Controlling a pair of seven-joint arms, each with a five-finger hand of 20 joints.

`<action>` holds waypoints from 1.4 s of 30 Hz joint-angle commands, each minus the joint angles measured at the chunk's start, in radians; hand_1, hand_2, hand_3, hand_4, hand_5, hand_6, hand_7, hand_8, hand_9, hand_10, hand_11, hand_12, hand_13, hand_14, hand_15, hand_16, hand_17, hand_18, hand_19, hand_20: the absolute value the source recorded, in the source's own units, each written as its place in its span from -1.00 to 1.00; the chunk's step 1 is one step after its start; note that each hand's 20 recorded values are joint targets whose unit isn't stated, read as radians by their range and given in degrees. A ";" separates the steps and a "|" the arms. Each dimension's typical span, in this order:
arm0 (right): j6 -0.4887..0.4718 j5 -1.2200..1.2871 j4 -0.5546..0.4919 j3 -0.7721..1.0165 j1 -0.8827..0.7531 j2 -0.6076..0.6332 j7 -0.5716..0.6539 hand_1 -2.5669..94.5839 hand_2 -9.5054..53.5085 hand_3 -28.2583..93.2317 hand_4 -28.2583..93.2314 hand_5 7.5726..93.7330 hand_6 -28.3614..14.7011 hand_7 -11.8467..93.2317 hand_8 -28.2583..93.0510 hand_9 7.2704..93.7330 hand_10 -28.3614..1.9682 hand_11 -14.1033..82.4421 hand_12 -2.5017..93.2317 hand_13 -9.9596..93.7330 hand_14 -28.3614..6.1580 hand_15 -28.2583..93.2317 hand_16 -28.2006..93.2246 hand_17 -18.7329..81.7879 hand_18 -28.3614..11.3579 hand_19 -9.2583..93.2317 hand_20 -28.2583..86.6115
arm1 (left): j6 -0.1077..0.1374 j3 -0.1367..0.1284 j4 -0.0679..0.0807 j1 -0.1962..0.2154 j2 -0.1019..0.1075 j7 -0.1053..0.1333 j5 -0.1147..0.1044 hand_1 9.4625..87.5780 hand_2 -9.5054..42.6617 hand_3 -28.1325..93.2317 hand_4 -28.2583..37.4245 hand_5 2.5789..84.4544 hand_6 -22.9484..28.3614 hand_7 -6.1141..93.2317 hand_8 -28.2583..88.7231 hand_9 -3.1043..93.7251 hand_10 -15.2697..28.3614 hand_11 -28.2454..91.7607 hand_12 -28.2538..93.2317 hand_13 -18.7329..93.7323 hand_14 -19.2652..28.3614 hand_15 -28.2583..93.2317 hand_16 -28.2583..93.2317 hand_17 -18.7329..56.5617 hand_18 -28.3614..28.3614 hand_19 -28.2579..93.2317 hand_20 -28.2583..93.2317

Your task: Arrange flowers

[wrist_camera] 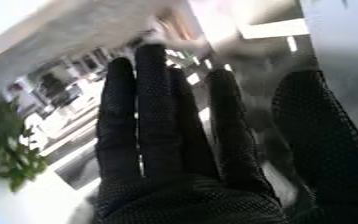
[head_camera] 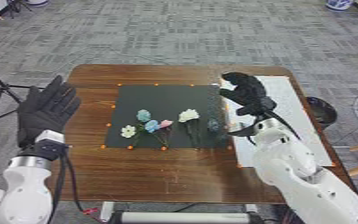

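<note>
Here's right hand (head_camera: 249,97), released, fingers straight, thumb apart, up over border between black mat (head_camera: 158,95) and white sheet (head_camera: 278,92). Left hand (head_camera: 47,112) released too, fingers straight, out by left edge of table (head_camera: 91,95). And on mat, small white flower (head_camera: 127,131), two blue flowers (head_camera: 151,125), pink flower (head_camera: 165,123) lie bunched; bigger white flower (head_camera: 188,115) just right, stems toward robot.

The head view is evenly bright, the right wrist view patched with glare.
</note>
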 commanded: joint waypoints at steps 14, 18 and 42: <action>0.019 0.979 -0.038 0.302 -0.178 -0.056 -0.478 -0.61 -0.40 0.76 -0.91 -0.13 0.12 -0.57 -0.69 -0.12 -0.10 -0.59 -0.62 -0.11 -0.06 -0.26 -0.23 -0.26 -0.32 -0.16 -0.20 | 0.002 -0.055 0.029 0.026 0.031 0.079 -0.001 -0.67 0.13 0.50 -1.00 -0.18 0.22 -0.81 -0.64 -0.43 0.28 -0.32 -0.44 -0.35 0.24 -0.37 -0.60 -0.69 0.42 -0.08 -0.42; -0.005 0.979 -0.067 0.343 -0.212 -0.054 -0.476 -0.64 -0.40 0.76 -0.91 -0.16 0.09 -0.60 -0.68 -0.15 -0.10 -0.60 -0.62 -0.12 -0.07 -0.28 -0.22 -0.26 -0.32 -0.18 -0.19 | 0.000 -0.049 0.041 -0.015 0.042 0.096 0.000 -0.68 0.11 0.52 -1.00 -0.20 0.21 -0.82 -0.64 -0.50 0.23 -0.35 -0.45 -0.39 0.17 -0.42 -0.60 -0.68 0.40 -0.10 -0.42; -0.012 0.991 -0.126 0.396 -0.287 -0.057 -0.484 -0.65 -0.40 0.75 -0.90 -0.17 0.08 -0.62 -0.67 -0.18 -0.11 -0.61 -0.62 -0.12 -0.09 -0.31 -0.17 -0.27 -0.34 -0.20 -0.17 | -0.012 -0.042 0.033 -0.030 0.045 0.068 0.012 -0.66 0.09 0.53 -1.00 -0.20 0.19 -0.81 -0.64 -0.49 0.23 -0.34 -0.45 -0.39 0.19 -0.42 -0.58 -0.68 0.40 -0.10 -0.41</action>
